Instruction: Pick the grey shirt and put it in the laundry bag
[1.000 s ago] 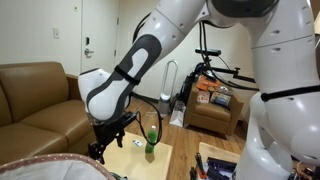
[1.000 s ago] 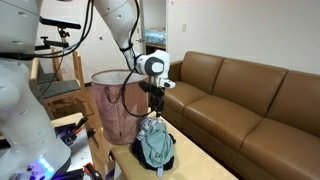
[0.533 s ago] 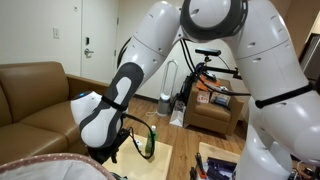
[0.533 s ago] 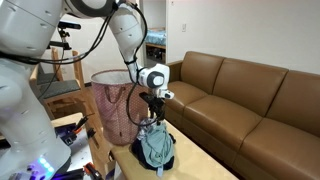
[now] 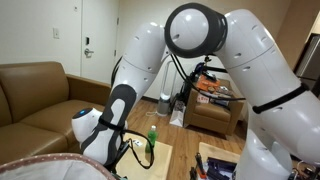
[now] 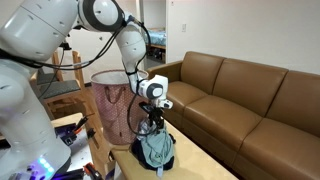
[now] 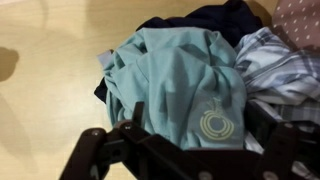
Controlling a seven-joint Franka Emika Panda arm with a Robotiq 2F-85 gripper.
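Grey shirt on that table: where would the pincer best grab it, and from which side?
Probably from straight above: the grey shirt lies crumpled on top, and the raised folds in its middle give the pincer something to pinch. Going for the edges risks catching the dark garment beneath it or the striped cloth beside it.

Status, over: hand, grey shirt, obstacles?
Hand open, low over the pile. Grey shirt on top, not yet gripped. Dark garment, striped cloth beside it; laundry bag close.
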